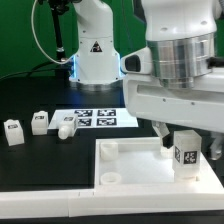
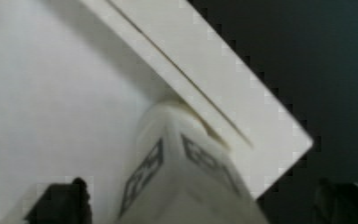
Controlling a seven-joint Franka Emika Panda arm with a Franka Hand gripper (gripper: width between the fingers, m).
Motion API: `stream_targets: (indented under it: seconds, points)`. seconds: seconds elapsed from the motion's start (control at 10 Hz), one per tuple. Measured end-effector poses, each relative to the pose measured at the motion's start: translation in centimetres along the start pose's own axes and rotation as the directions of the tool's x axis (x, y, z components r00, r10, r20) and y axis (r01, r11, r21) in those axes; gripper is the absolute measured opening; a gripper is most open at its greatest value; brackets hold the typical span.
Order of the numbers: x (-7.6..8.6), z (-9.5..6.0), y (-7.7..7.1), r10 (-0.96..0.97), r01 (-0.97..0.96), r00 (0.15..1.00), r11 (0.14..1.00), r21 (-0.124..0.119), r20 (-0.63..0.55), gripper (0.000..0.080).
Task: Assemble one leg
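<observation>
Right, the hand (image 1: 186, 140) is down over the big white tray-like piece (image 1: 130, 165), with a leg (image 1: 186, 152) between its two open fingers. The leg stands upright, tag side facing the exterior view, its lower end inside the tray's raised rim, close to the tray's corner on the exterior view's right. Whether the leg's bottom actually touches the tray floor I can't tell; the near rim hides it.

The wrist view backs this up: the leg (image 2: 179, 165) runs straight out from the camera, tags visible on two faces, dark fingertips (image 2: 60, 200) on either side of it, and the tray's rim (image 2: 211, 85) cutting diagonally across behind it, black table (image 2: 309, 50) beyond.

The tray sits at the near edge of the table (image 1: 30, 165), taking up most of the near side on the exterior view's right.

Three more loose parts lie on the table toward the exterior view's left, well apart from the tray: a small tagged white block (image 1: 13, 131) furthest left, another (image 1: 39, 122) just beside it, and a third white piece (image 1: 66, 126) lying next to the marker board (image 1: 96, 117). The marker board lies flat mid-table, in front of the arm's base (image 1: 96, 50), which stands at the far edge.
</observation>
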State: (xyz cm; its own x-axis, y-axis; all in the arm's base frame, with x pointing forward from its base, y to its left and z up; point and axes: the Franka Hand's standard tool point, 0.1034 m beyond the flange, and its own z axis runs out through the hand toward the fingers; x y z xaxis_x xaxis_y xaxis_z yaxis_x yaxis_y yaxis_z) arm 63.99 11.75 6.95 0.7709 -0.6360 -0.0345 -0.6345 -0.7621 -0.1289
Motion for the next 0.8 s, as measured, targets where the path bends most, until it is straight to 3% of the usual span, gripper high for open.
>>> stream_targets:
  seconds: [0.4, 0.5, 0.6, 0.7, 0.8]
  points:
    - [0.24, -0.03, 0.19, -0.221, 0.221, 0.975, 0.975, -0.005, -0.004, 0.0649]
    - [0.50, -0.16, 0.27, -0.416, 0.415, 0.909, 0.909, -0.043, -0.015, 0.0649]
    - [0.65, -0.19, 0.28, -0.519, 0.517, 0.855, 0.854, -0.058, -0.020, 0.0649]
    - [0.67, -0.18, 0.27, -0.492, 0.490, 0.870, 0.870, -0.055, -0.022, 0.0649]
    - [0.67, -0.17, 0.27, -0.472, 0.470, 0.881, 0.881, -0.055, -0.023, 0.0551]
